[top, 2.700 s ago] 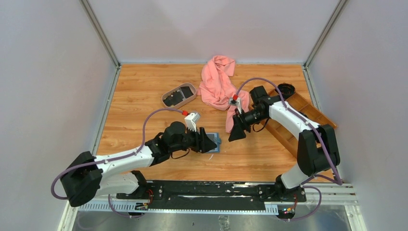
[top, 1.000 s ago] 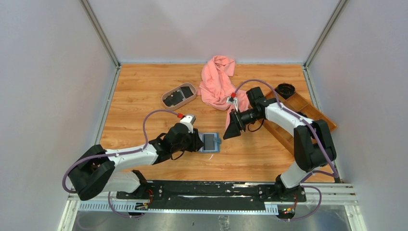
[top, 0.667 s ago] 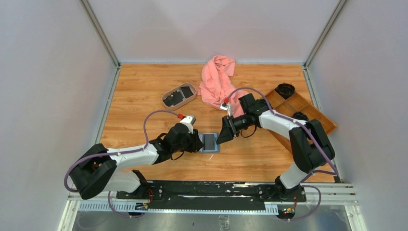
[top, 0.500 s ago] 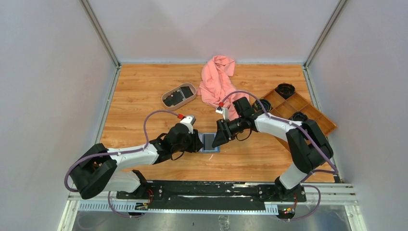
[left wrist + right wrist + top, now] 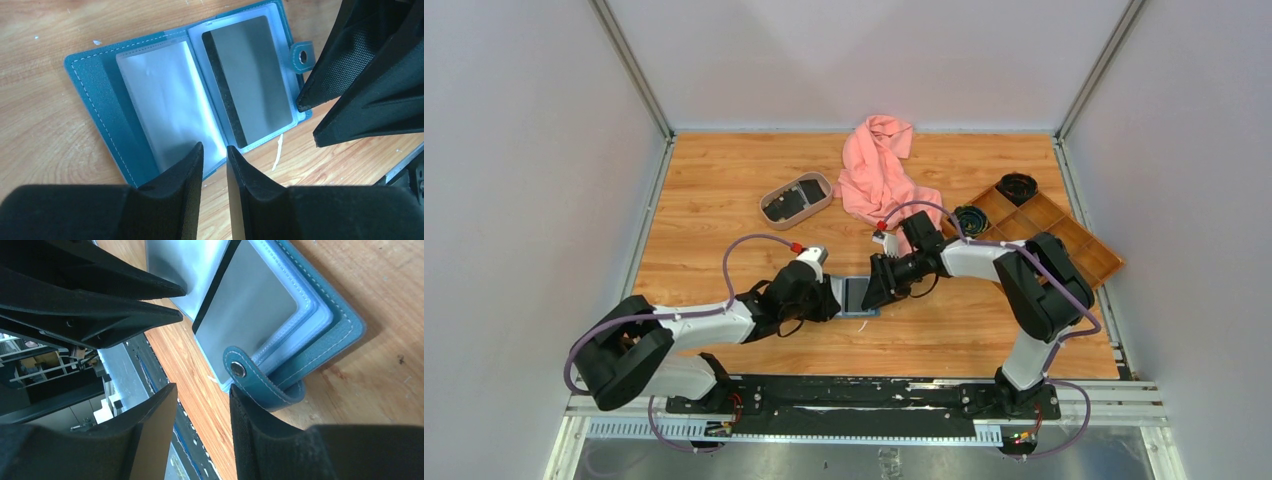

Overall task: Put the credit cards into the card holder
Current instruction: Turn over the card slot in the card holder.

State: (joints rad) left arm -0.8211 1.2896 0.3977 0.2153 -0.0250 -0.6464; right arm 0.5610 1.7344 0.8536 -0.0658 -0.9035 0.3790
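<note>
The teal card holder point(image 5: 858, 296) lies open on the wood between both grippers. In the left wrist view its cover point(image 5: 100, 85) shows clear sleeves, and a grey card with a black stripe point(image 5: 250, 85) sits in the right sleeve. The tab clasp point(image 5: 302, 54) sticks out on the right. My left gripper point(image 5: 214, 148) hovers at the holder's near edge, jaws almost together, nothing between them. My right gripper point(image 5: 202, 390) is slightly open and empty, one finger beside the clasp point(image 5: 255, 382). Black credit cards point(image 5: 796, 198) lie in the oval beige tray point(image 5: 764, 208).
A pink cloth point(image 5: 882, 175) lies at the back middle. A brown wooden compartment tray point(image 5: 1079, 245) with dark round items stands at the right. A small white scrap point(image 5: 276, 152) lies on the wood by the holder. The table's near edge and rail are close below.
My right gripper has moved left and nearer, from beside the cloth to the holder's right edge. My left gripper drew back off the holder, which now shows open.
</note>
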